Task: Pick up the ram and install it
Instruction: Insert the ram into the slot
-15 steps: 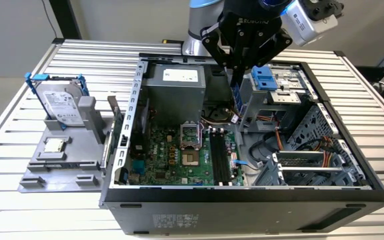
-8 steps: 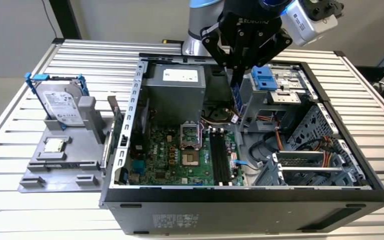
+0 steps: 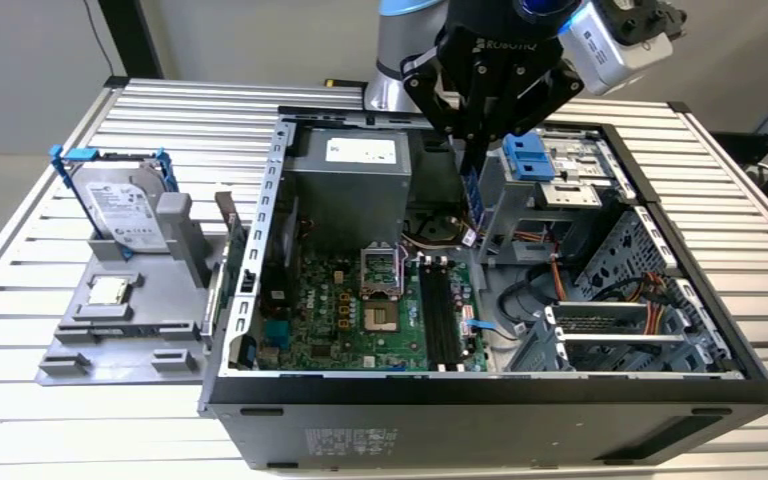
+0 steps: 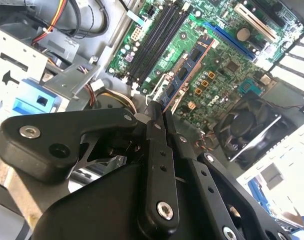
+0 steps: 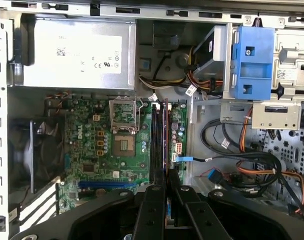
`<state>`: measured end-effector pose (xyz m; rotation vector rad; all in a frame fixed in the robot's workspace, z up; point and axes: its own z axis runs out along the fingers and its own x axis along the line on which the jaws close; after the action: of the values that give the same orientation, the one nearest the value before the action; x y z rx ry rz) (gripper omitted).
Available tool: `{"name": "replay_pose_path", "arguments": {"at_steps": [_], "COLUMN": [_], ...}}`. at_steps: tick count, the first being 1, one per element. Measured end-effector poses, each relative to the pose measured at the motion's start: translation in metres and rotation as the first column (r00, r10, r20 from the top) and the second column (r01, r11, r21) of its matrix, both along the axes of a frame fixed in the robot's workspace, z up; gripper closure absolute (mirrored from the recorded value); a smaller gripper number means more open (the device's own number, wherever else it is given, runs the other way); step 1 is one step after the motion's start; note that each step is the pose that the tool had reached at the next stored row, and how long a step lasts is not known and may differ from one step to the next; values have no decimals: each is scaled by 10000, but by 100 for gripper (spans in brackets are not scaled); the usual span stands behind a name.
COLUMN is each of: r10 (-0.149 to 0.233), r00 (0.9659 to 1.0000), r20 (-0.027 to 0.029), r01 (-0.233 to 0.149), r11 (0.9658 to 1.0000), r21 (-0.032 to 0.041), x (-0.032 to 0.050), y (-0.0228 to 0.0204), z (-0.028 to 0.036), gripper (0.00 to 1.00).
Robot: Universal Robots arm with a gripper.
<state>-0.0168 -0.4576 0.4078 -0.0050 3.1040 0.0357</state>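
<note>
Hung above the open computer case at the top of the exterior view, with the arm upright behind and the hand aimed straight down into the case. Clenched on the ram, with two black fingers pressed flat against its opposite faces and meeting on one end of the stick. Carried it lengthwise below the fingertips, the bluish board and its row of dark chips running away from the hand toward the motherboard.

In the second wrist view, held the ram as a slanted strip in front of the green board, just beside the black memory slots. In the first wrist view, presented the ram edge-on as a thin line parallel to the memory slots and close along their side, with the hand closed around its near end. Not seated in any slot. Could not tell whether the lower end touched anything.

In the exterior view, placed between the grey power supply on the exterior view's left and the blue drive latch on the exterior view's right.

Well apart from the hand, on the slatted bench at the exterior view's left: a grey fixture bearing a hard drive in a blue bracket, propped up at a tilt, and a small square processor chip lying flat.
</note>
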Motion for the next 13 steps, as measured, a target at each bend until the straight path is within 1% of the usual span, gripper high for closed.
{"name": "replay_pose_path", "arguments": {"at_steps": [11,13], "r10": [-11,-32], "r00": [10000,10000], "r20": [-10,-9], "r01": [11,32], "r11": [10000,10000], "r21": [1,5], "x": [0,0], "y": [0,0], "z": [-1,-13], "gripper": [100,100]}}
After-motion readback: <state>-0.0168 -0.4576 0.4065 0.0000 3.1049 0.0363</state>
